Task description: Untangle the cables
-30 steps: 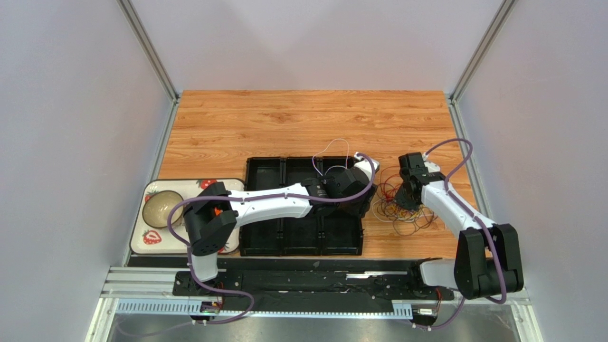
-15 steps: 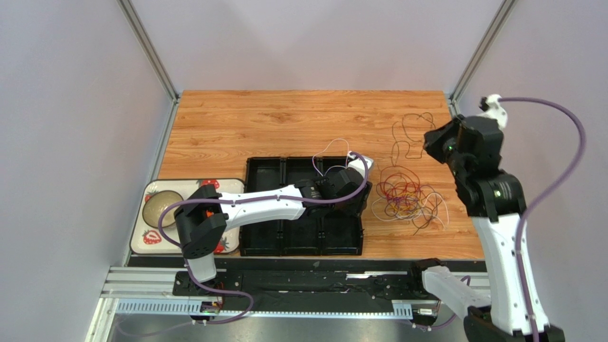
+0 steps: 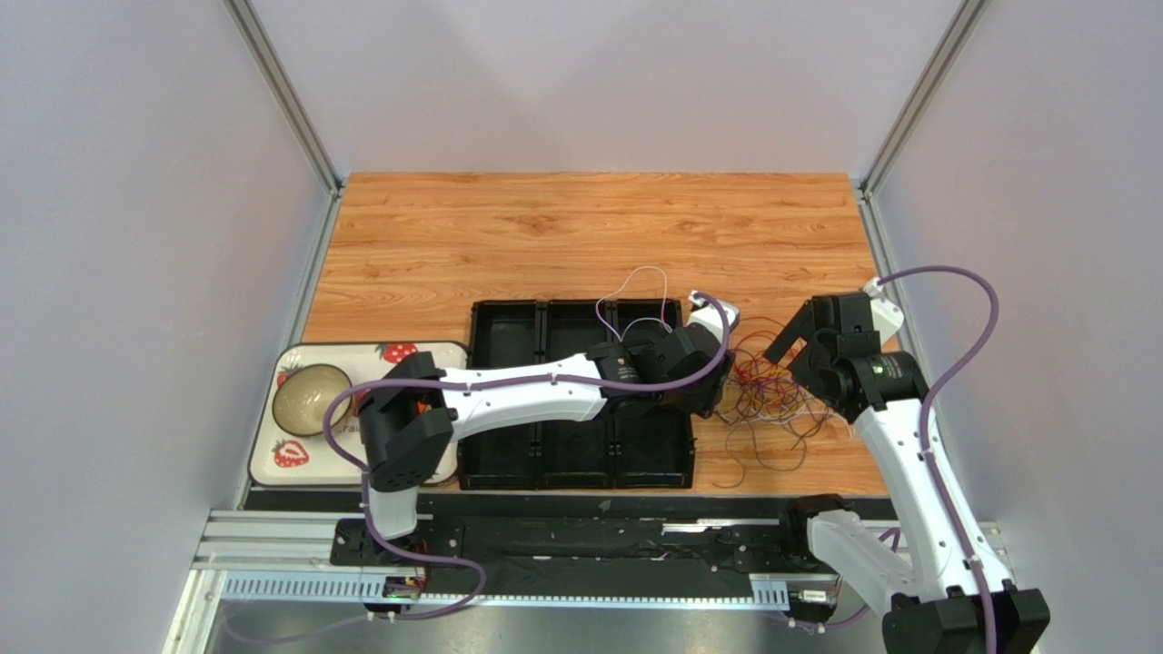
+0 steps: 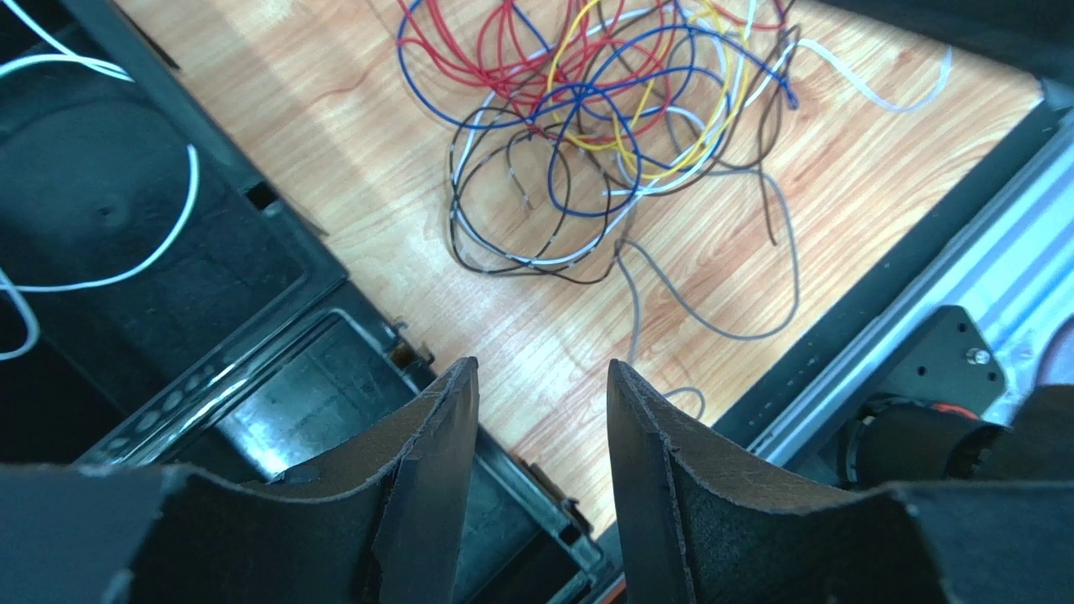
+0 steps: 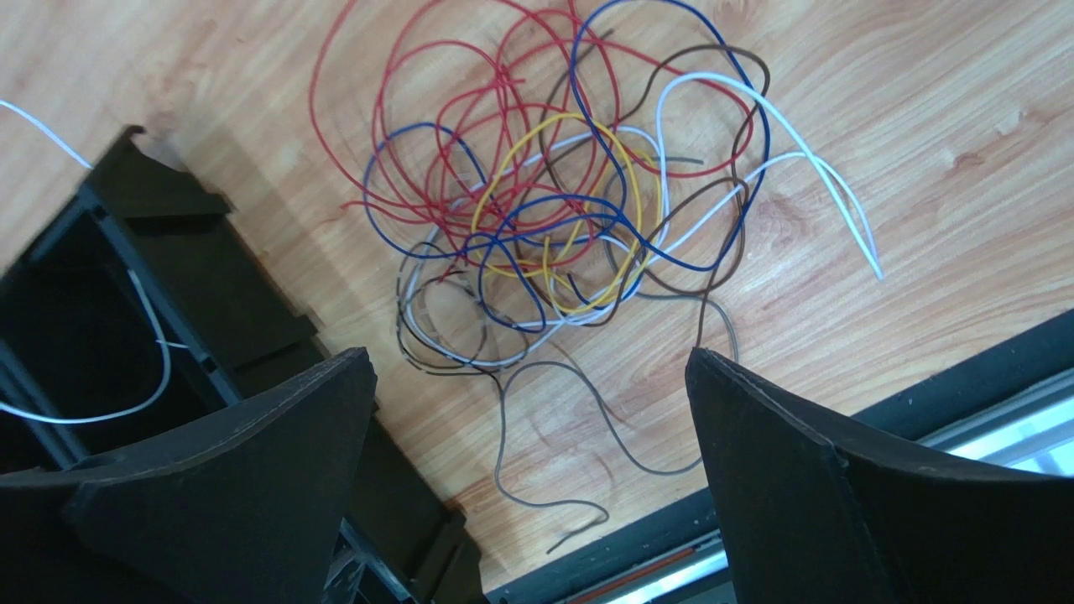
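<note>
The thin white wire [image 4: 126, 271] in the black plastic tray [image 4: 101, 201] is cut off at the left wrist view's edge.

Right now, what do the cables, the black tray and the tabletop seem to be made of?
The cables: likely plastic-insulated wire, smooth and slightly glossy, in limp coloured loops. The black tray: probably moulded plastic, matte to semi-gloss, with thin divider walls. The tabletop: wood or wood-look laminate, showing plank grain.

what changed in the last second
The right gripper lifted one strand up toward the far right, then let go and came back down over the cables, jaws now wide open and empty. The left gripper edged closer to the tangle. The black tray, plate and bowl stayed put.
</note>
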Controlling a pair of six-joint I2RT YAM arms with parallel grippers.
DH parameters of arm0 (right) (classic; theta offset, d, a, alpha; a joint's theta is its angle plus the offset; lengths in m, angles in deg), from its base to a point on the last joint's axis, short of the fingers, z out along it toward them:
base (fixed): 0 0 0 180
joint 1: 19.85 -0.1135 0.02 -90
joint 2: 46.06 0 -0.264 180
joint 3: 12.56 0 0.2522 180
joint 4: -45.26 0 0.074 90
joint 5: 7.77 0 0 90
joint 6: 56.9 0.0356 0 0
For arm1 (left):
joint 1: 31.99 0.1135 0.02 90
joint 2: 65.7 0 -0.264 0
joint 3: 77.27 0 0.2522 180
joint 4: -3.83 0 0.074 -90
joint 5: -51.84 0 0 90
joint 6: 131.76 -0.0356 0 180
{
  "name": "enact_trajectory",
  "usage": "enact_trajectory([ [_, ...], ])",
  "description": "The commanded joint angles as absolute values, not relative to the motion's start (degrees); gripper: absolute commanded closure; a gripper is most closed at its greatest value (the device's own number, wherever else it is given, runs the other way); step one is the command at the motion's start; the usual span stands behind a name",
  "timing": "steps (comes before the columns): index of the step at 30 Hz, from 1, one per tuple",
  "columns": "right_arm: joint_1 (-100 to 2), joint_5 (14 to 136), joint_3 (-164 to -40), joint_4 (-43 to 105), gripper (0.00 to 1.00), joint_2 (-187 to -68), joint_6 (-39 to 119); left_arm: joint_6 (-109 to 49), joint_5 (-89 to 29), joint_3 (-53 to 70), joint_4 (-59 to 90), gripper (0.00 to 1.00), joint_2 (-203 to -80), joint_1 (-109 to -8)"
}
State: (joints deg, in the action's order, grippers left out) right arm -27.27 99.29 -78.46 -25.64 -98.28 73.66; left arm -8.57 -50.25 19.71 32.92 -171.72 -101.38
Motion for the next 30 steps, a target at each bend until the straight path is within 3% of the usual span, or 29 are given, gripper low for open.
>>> enact_trajectory([
  [1, -27.1, 101.0, -77.9, -23.4, 0.0, -94.4, 75.2, -8.0, -50.1, 24.1, 34.2, 0.49, -175.0, -101.9],
  [6, -27.1, 104.8, -73.5, -24.7, 0.0, -90.5, 79.8, -8.4, -50.4, 28.4, 36.1, 0.49, -180.1, -102.5],
  [14, -27.1, 103.1, -66.0, -19.7, 0.0, -81.7, 82.1, -11.1, -50.7, 32.4, 35.3, 0.32, -187.1, -103.7],
  [25, -27.1, 102.4, -69.0, -21.0, 0.0, -83.5, 79.2, -13.2, -49.1, 38.3, 31.2, 0.3, -192.9, -104.2],
  [30, -27.1, 102.3, -68.4, -21.1, 0.0, -82.8, 79.5, -14.5, -50.3, 42.8, 32.1, 0.34, -196.7, -104.2],
])
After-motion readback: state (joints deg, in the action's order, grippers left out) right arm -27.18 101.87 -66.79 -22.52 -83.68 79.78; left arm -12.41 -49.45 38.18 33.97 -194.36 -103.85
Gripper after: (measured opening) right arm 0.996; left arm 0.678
